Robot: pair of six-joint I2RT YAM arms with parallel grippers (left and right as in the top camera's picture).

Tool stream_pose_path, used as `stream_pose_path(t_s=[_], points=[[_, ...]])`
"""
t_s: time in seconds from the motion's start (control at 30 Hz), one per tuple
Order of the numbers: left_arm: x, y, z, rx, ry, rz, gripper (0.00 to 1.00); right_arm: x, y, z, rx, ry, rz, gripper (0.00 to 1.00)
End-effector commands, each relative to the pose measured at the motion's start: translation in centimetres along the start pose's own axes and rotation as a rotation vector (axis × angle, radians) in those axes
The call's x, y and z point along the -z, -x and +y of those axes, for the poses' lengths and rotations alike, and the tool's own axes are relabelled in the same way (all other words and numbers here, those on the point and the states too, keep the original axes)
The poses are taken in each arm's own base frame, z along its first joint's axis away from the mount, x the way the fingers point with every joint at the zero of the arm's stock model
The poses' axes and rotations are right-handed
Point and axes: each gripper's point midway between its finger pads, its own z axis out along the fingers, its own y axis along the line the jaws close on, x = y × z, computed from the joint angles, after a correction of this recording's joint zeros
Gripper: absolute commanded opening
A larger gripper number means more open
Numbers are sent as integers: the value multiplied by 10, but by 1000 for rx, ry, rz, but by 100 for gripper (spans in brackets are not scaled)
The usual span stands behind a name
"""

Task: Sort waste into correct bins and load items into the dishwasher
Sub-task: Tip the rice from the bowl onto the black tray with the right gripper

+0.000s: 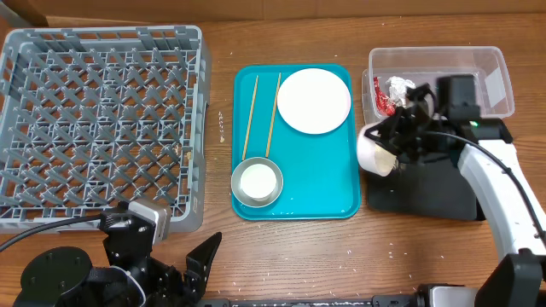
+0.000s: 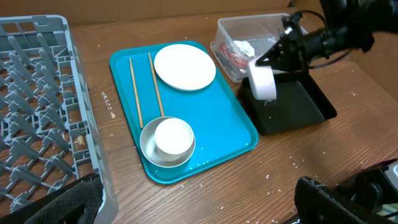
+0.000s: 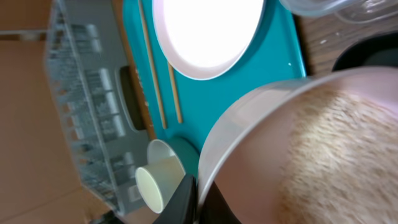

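Note:
My right gripper [image 1: 394, 141] is shut on the rim of the white bowl [image 1: 375, 153], which it holds tilted over the black tray [image 1: 426, 192]. The right wrist view shows pale rice inside the bowl [image 3: 298, 143]. The red wrapper [image 1: 382, 98] and the white paper wad [image 1: 399, 85] lie in the clear tub [image 1: 478, 64]. The plate [image 1: 314, 100], the chopsticks [image 1: 251, 115] and the metal bowl [image 1: 243, 194] with the white cup [image 1: 258, 181] in it are on the teal tray. My left gripper [image 2: 193, 211] is open and empty, high over the table's front.
The grey dish rack [image 1: 102, 119] stands at the left and holds nothing. The teal tray [image 1: 341, 170] lies between the rack and the bins. Loose rice grains [image 2: 292, 163] are scattered on the wood in front of the trays.

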Motion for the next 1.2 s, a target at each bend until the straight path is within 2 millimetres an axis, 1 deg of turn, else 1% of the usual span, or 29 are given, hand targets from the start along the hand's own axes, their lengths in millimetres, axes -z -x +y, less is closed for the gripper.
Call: stream_pose_path(t_s=[0.0,0.07,0.13,0.17,0.23,0.37,0.43,0.47,0.5,0.57,0.6,0.67,0.7,0.77,0.8,0.83,0.87,0.9,0.97,1.0,1.03,1.07,1.1,1.17], points=[[0,0,3,-19,15,0,100,13,-7,12,30,310,57,4],[0,0,3,-20,16,-1,100,23,-7,13,74,469,51,4],[0,0,3,-20,16,0,100,33,-11,10,89,560,52,4],[0,-1,3,-19,15,0,100,36,-12,7,79,583,52,4],[0,-1,3,-19,15,0,100,44,-9,-7,29,596,25,4],[0,-1,3,-20,15,0,100,57,-3,-23,-15,616,-25,4],[0,-1,3,-20,15,0,100,67,-1,-25,-2,647,-47,4],[0,-1,3,-19,15,0,100,70,-1,-25,8,663,-51,4],[0,-1,3,-19,15,0,100,78,-2,-23,13,703,-50,4],[0,-1,3,-19,15,0,100,84,-2,-22,22,732,-55,4],[0,-1,3,-19,15,0,100,85,0,-24,36,722,-74,4],[0,-1,3,-19,15,0,100,78,7,-37,-1,643,-108,4],[0,-1,3,-19,15,0,100,79,6,-35,-34,659,-89,4],[0,-1,3,-19,15,0,100,84,-2,-21,57,732,-64,4],[0,0,3,-19,15,0,100,79,1,-25,68,693,-83,4],[0,0,3,-19,15,0,100,72,5,-34,32,628,-101,4],[0,0,3,-20,15,-1,100,68,8,-42,-40,585,-102,4],[0,0,3,-19,15,0,100,71,6,-37,-44,620,-85,4],[0,-1,3,-18,16,4,100,82,-3,-18,115,734,-72,4],[0,-2,3,-17,16,6,100,80,-1,-20,119,715,-83,4],[0,-2,3,-17,16,7,100,75,5,-29,81,656,-105,4],[0,-2,3,-17,16,7,100,73,13,-40,-8,603,-120,4],[0,-2,3,-17,16,6,100,76,13,-39,-19,620,-115,4],[0,-2,3,-17,16,6,100,87,4,-21,95,731,-86,4]])
